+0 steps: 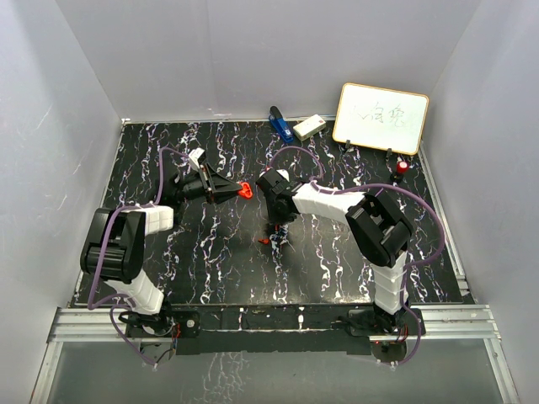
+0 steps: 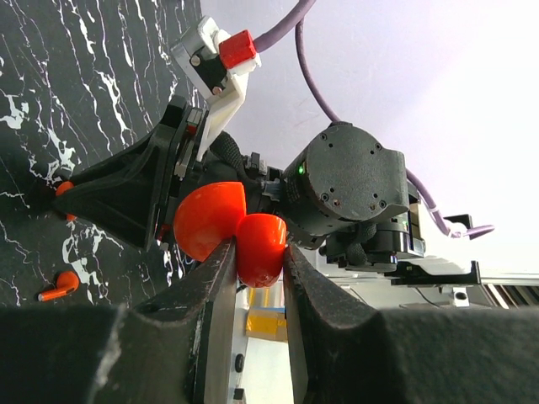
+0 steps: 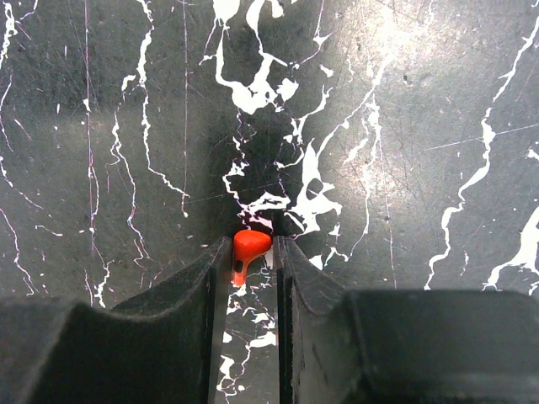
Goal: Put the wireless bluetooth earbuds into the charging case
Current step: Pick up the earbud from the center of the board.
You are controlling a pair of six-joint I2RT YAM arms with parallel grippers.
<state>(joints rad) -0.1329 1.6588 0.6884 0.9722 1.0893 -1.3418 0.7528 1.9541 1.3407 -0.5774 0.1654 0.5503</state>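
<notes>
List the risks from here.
1. The right gripper is about to pinch the earbud by its very fingertips, so it could twist or drop.
2. The left gripper clamps the open charging case on one rounded half, so pushing in may pivot it.
3. A second earbud on the table could get knocked.

The top camera overlooks the whole black white-veined counter (image 1: pixel 210 278); the right wrist camera looks straight down at it from close up, and the left wrist camera looks sideways across it.

- Black with white marble-like veins across the table (image 1: pixel 210 269).
- Bright orange-red on the charging case (image 2: pixel 232 227) (both open halves alike) and the earbud (image 3: pixel 248 246).
- Same orange-red on a second earbud (image 2: pixel 59 286).
- Purple along the cable (image 2: pixel 301 76).
- White inside a pale wood-toned frame on the whiteboard (image 1: pixel 381 118), far right.
- Blue on a small object (image 1: pixel 279 124), far centre.
</notes>
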